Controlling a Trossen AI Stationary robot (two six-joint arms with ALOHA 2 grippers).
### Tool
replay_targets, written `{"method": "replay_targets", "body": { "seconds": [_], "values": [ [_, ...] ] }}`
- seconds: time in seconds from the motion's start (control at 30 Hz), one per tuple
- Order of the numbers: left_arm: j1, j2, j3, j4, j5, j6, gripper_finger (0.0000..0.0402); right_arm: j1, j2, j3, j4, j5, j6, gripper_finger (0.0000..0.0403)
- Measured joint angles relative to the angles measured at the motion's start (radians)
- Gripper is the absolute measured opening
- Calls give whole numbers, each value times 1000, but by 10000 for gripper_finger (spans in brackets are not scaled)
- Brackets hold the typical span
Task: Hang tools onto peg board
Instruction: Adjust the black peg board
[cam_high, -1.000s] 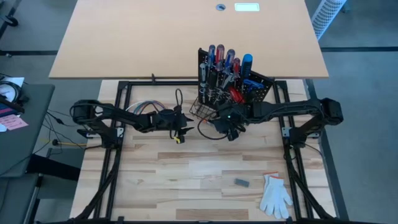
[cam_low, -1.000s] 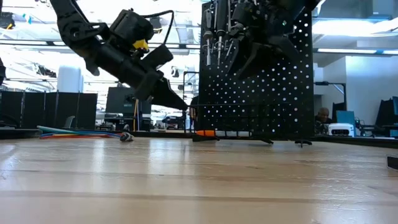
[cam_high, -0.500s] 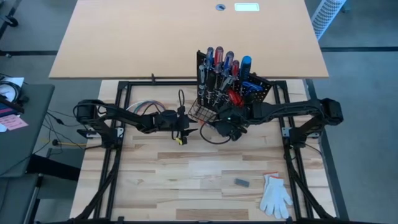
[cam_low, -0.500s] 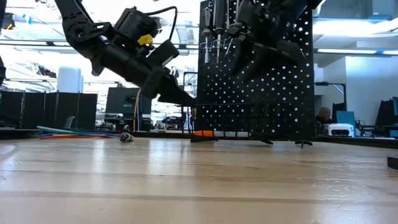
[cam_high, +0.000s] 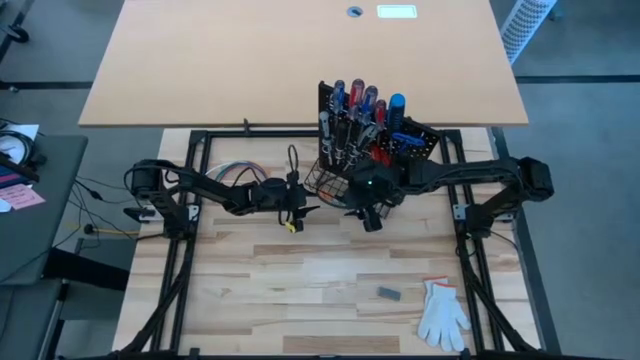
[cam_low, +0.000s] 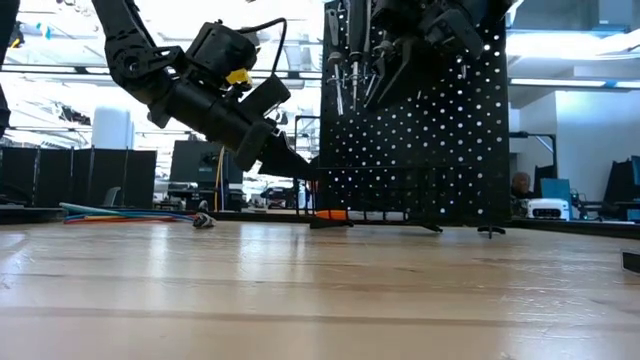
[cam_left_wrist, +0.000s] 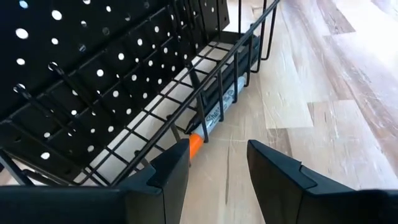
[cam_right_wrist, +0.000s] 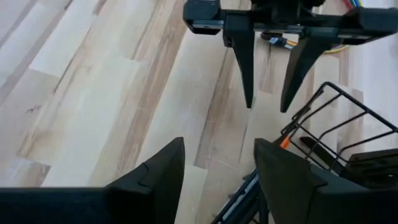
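Observation:
The peg board (cam_high: 400, 140) stands upright at the table's far middle. Red- and blue-handled screwdrivers (cam_high: 356, 98) hang in its rings. A black wire basket (cam_left_wrist: 186, 106) at its base holds a light grey marker with an orange tip (cam_left_wrist: 211, 121). My left gripper (cam_left_wrist: 217, 165) is open, slanting down, with its fingertips just short of the basket's left end and the orange tip ahead of them. My right gripper (cam_right_wrist: 217, 168) is open above the table in front of the board, facing my left gripper (cam_right_wrist: 266, 93). Neither holds anything.
A white glove (cam_high: 442, 312) and a small dark block (cam_high: 388, 293) lie near the front right. A loop of coloured wires (cam_high: 228, 172) lies at the far left. A large tan tabletop (cam_high: 300, 60) stands beyond the table. Bare wood (cam_high: 300, 270) fills the near half.
My left gripper has moved toward the table's right and a little down, up to the left end of the peg board's basket, staying open. My right gripper has stayed in front of the board and has rolled about its own axis.

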Motion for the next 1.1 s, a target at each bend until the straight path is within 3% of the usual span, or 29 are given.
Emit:
{"method": "replay_targets", "body": {
  "seconds": [0.33, 0.57, 1.1],
  "values": [
    [-3, 0, 0, -8, 0, -4, 155, 10, 92, -1, 7, -35, 0, 12],
    [-7, 0, 0, -16, 0, -5, 155, 48, 196, -2, 26, -29, -8, 4],
    [-30, -1, 0, -26, -12, -6, 155, 212, 164, -1, -15, 77, 61, 5]
  ]
}}
